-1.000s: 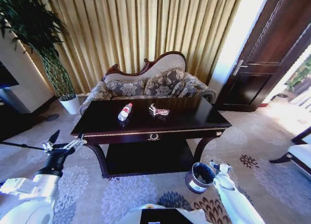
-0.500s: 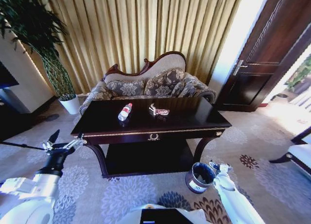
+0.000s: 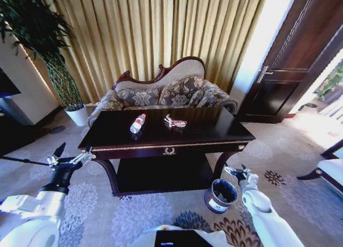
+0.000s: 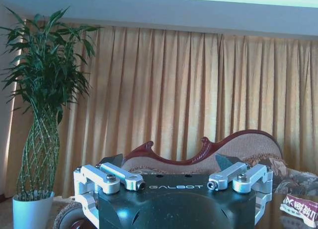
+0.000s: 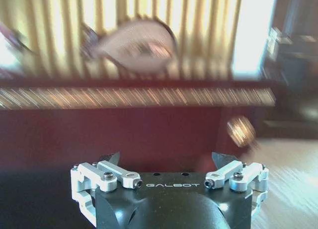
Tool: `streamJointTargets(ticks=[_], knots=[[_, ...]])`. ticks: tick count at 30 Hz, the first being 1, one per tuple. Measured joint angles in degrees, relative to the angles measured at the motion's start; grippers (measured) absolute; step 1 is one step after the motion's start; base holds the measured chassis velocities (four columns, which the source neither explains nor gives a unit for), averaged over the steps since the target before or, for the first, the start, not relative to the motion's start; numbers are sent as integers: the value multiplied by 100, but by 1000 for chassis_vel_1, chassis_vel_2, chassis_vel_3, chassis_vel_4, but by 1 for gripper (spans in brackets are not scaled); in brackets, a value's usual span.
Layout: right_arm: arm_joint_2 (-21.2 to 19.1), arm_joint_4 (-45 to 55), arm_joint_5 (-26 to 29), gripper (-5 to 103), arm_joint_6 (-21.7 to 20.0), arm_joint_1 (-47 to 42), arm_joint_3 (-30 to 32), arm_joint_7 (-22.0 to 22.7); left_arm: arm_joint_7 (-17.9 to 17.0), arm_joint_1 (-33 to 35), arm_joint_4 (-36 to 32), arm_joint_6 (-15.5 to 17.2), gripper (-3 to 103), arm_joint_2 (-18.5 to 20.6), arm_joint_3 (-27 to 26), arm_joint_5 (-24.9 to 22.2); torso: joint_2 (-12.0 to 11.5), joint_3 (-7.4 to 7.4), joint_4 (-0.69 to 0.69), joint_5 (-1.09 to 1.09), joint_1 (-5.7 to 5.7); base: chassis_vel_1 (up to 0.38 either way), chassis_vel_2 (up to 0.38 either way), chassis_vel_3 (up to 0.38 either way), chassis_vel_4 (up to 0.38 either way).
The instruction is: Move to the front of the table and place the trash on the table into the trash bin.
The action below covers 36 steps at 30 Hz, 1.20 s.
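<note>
Head view looks down on the dark glossy table (image 3: 214, 130) with gold edge trim, standing in front of a floral sofa (image 3: 166, 92) and gold curtains (image 3: 155, 32). On the tabletop lie a clear plastic bottle (image 3: 138, 123) with a red cap and red-white label, on its side left of centre, and a crumpled red-silver wrapper (image 3: 175, 122) near the middle, the two apart from each other. On the patterned carpet at the table's front right leg stands the small round dark-brown trash bin (image 3: 220, 195), its white label facing the robot. The right gripper (image 3: 236, 171) hangs just above and beside the bin's rim, close to the table leg, with its fingers spread wide and nothing between them; the right wrist view shows the same wide gap facing the table's front edge. The left gripper (image 3: 69, 158) is held off the table's left front corner, its fingers also spread wide and empty. A potted plant (image 3: 59, 70) in a white pot stands at the far left.
</note>
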Motion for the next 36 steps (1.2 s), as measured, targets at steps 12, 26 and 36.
streamJointTargets(ticks=[12,26,36], knots=[[-49,2512,432,100,-161,-670,-143,37,-41,32,-16,201,100,51,-56,-52,0,0,1,1,0,0,0,0,0],[57,3000,149,100,-249,-811,-169,57,-458,-68,-60,872,100,137,-224,128,1,0,1,1,-1,-4,2,3,-3],[87,2958,63,100,-237,-780,-194,57,-469,-68,-64,883,100,124,-204,163,0,1,1,1,0,-84,90,87,-87]])
